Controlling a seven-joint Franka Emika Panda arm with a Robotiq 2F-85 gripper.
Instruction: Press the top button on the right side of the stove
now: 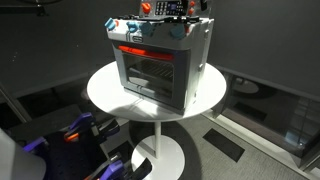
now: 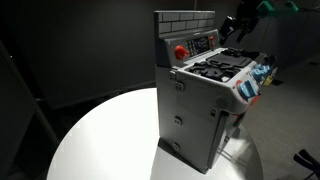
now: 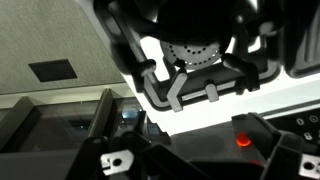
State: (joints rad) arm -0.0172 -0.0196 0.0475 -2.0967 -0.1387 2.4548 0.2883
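Observation:
The silver-grey toy stove [image 1: 160, 65] stands on a round white table [image 1: 105, 95], with its glass door facing the camera. It also shows from the side in an exterior view [image 2: 195, 110], where its brick-patterned back panel carries a red button [image 2: 180, 50] and a dark control panel [image 2: 204, 43]. My gripper [image 2: 240, 26] hovers above the far side of the black burner top, clear of it. In the wrist view the gripper [image 3: 200, 165] looks open and empty, with a burner [image 3: 195, 55] and a red button [image 3: 242, 140] in front of it.
The table [image 2: 100, 130] has a single pedestal foot [image 1: 160, 150]. Purple and black equipment [image 1: 75, 140] sits on my base stand beside the table. Dark curtains ring the scene. Pale blue knobs [image 2: 252, 85] line the stove's front edge.

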